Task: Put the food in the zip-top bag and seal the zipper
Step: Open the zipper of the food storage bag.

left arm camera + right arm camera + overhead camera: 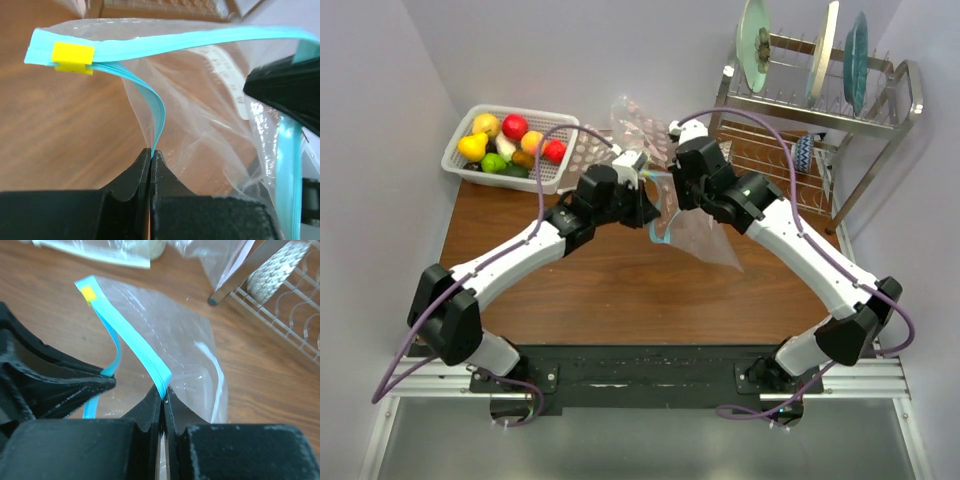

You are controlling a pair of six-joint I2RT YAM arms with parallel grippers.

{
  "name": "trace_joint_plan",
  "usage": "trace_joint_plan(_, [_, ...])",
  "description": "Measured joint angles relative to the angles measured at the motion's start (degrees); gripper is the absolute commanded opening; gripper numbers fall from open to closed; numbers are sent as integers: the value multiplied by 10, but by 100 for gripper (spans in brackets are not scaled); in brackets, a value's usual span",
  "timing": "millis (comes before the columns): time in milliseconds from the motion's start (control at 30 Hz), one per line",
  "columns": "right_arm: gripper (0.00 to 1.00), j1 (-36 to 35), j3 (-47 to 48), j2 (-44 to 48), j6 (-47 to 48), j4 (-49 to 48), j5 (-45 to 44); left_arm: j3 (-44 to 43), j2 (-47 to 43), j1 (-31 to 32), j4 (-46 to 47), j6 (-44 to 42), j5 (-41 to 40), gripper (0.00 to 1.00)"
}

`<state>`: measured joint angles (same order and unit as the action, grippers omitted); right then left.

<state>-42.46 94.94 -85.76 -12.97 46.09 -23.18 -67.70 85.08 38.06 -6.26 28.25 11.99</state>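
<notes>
Clamped on one lip of the zipper [175, 42] is the left gripper [150, 156]; the right gripper [163, 392] pinches the other lip, spreading the zip-top bag [705, 240] at mid-table. The food [510, 142] lies in the basket [548, 181] at ten o'clock, nearer the left arm, but the right gripper likely lets go first.

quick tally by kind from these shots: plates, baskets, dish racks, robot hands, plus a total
plates: 3 (green plate, cream plate, teal plate)
basket: 1
dish rack: 1
hands: 2 (left hand, right hand, both shut on the zipper)
total: 7
</notes>
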Motion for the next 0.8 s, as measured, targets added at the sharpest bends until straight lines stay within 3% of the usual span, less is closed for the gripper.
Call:
trace_joint_plan(333, [4,-16,-174,-32,-7,-72,47,159,22,-25,86,27,16,0])
trace_joint_plan(500, [14,-18,-195,-33,-11,-85,55,194,22,-36,84,26,10,0])
trace_joint_plan(700, [36,-18,-195,-27,-27,-102,101,199,16,-37,84,26,2,0])
trace_joint_plan(800, [34,-18,-194,-27,-35,-101,120,210,-2,-37,94,26,3,0])
